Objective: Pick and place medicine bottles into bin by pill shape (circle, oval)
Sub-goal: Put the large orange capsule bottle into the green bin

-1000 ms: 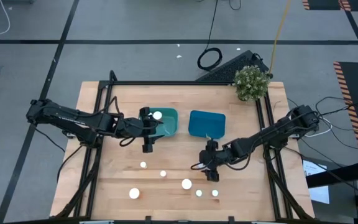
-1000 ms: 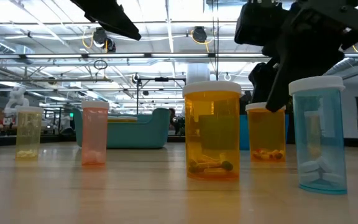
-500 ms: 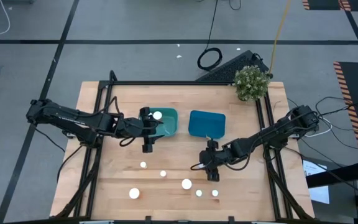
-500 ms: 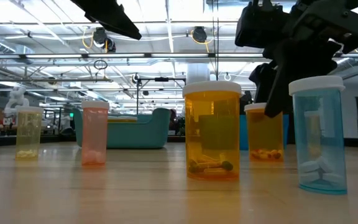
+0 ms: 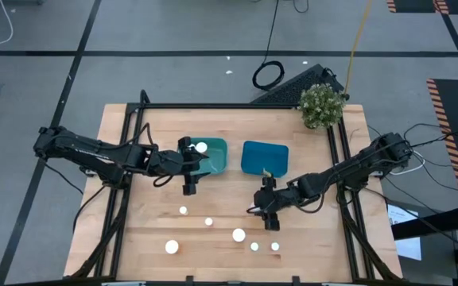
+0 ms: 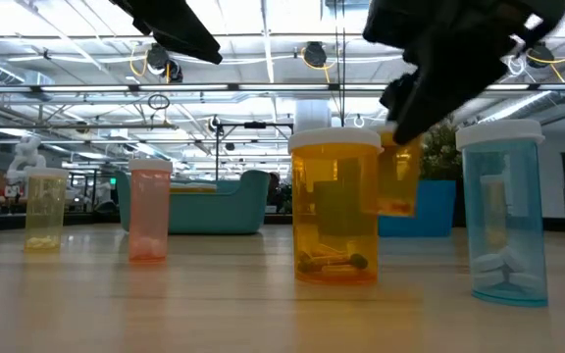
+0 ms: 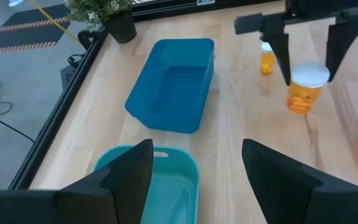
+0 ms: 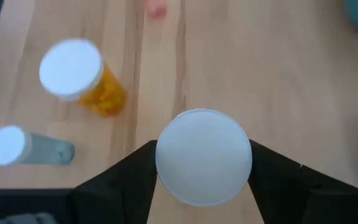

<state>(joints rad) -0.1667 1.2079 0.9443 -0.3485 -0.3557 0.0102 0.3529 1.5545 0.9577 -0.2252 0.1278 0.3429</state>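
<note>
My right gripper [image 5: 268, 211] is shut on a small orange medicine bottle [image 6: 398, 178] with a white cap and holds it above the table, near a blue bin [image 5: 264, 156]. My left gripper [image 5: 188, 181] hangs open over the near rim of a teal bin [image 5: 213, 157], in which one white-capped bottle [image 5: 202, 147] lies. Several more bottles stand on their bases near the table's front: a big orange one [image 6: 334, 208], a blue one [image 6: 501, 214], a pink one [image 6: 149, 211] and a yellow one [image 6: 45, 208]. My right gripper pinches the small orange bottle at its white cap [image 8: 204, 155] between its two fingers [image 8: 126, 180]. The fingers come from above, pointing down. The bottle hangs upright below them, its base [image 6: 396, 208] clear of the table.
The blue bin [image 7: 176, 84] and the teal bin [image 7: 160, 180] stand side by side at mid-table. A potted plant [image 5: 322, 105] stands at the far right corner. A black frame runs along the table's edges. Bare wood lies between the bins and the standing bottles.
My right gripper has risen with the small orange bottle, which stood on the table a second ago and now hangs upright, lifted clear.
</note>
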